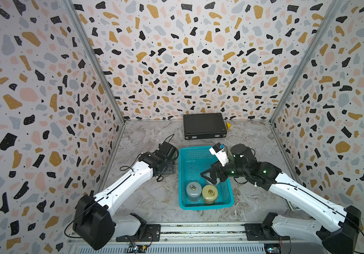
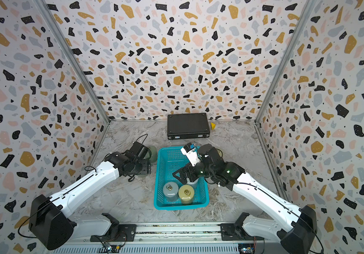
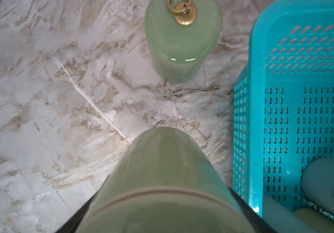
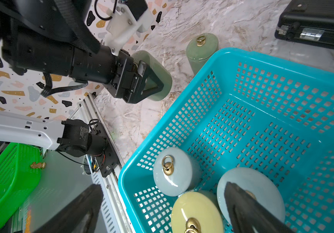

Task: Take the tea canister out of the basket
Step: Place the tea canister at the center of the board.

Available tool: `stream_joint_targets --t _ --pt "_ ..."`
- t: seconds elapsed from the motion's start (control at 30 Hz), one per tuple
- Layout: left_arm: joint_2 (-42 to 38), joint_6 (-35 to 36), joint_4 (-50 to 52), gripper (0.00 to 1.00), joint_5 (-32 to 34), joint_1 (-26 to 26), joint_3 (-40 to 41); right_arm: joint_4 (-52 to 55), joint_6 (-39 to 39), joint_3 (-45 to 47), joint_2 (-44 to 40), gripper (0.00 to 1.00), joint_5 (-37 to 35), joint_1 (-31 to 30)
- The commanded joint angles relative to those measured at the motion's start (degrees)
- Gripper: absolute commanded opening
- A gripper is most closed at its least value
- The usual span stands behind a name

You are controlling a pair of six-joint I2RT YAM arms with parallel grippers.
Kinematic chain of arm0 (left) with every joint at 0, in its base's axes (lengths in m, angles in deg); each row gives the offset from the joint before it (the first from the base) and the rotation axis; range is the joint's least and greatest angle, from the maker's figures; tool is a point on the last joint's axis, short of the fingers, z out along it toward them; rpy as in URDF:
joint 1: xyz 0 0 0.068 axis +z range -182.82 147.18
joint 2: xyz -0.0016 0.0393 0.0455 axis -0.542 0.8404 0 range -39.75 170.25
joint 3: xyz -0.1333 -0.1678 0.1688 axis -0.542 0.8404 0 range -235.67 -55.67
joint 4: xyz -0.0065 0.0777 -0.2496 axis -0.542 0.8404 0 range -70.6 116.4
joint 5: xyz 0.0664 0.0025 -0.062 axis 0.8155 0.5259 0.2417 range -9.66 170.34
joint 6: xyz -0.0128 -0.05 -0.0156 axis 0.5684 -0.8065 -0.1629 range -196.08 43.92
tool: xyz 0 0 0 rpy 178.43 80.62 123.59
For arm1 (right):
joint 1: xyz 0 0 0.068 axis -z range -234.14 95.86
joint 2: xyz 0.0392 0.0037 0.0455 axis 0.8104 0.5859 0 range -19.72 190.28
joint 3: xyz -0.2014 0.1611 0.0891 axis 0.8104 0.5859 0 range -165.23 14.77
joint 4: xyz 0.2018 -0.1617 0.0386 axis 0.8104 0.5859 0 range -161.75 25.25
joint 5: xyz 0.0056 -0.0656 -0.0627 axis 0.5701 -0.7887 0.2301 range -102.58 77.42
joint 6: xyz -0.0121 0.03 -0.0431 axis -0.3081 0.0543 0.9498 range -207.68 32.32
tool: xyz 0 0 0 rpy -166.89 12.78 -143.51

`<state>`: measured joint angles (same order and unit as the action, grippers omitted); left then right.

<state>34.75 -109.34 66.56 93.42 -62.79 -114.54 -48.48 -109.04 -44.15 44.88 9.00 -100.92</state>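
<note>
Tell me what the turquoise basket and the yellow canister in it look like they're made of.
The basket looks like moulded plastic: even colour, slight sheen, punched slots, thick rim. The yellow canister is probably glazed ceramic, judging by its smooth glossy lid, though coated metal is possible. Its ring pull looks like brass-toned metal.

Top views high overhead, wrist views close, looking down (all share the basket (image 1: 206,206))

Glossy canister (image 3: 162,165), plastic mesh basket (image 3: 255,121)
</note>
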Motion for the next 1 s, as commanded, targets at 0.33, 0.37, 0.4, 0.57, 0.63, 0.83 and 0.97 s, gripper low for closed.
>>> stream_joint_targets --t 0.33,0.37,0.4,0.57,0.63,0.83,0.97 --pt "7.95 1.08 -15.96 0.76 -4.66 2.97 3.24 -0.17 1.22 -3.56 0.27 0.99 -3.90 -2.68" --pt "8.41 1.22 -16.31 0.76 -4.97 3.14 3.23 0.00 1.24 -3.50 0.27 0.99 -4.10 -2.70" --pt "8.94 1.42 -16.76 0.77 -5.16 3.33 3.24 -0.06 1.39 -3.44 0.27 0.99 -4.34 -2.70" --pt "11.95 2.41 -17.44 0.77 -5.56 3.82 2.38 0.33 2.01 -3.49 0.09 0.99 -5.37 -2.79" --pt "12.80 2.71 -17.69 0.77 -5.91 4.03 2.18 0.21 2.08 -3.42 0.00 0.99 -5.68 -2.78" --pt "14.33 2.69 -18.77 0.77 -6.74 4.09 1.92 0.38 2.46 -3.40 -0.09 0.99 -6.43 -2.78" --pt "15.13 2.70 -18.94 0.77 -7.08 4.13 1.74 0.46 2.71 -3.40 -0.44 0.99 -7.08 -2.77"
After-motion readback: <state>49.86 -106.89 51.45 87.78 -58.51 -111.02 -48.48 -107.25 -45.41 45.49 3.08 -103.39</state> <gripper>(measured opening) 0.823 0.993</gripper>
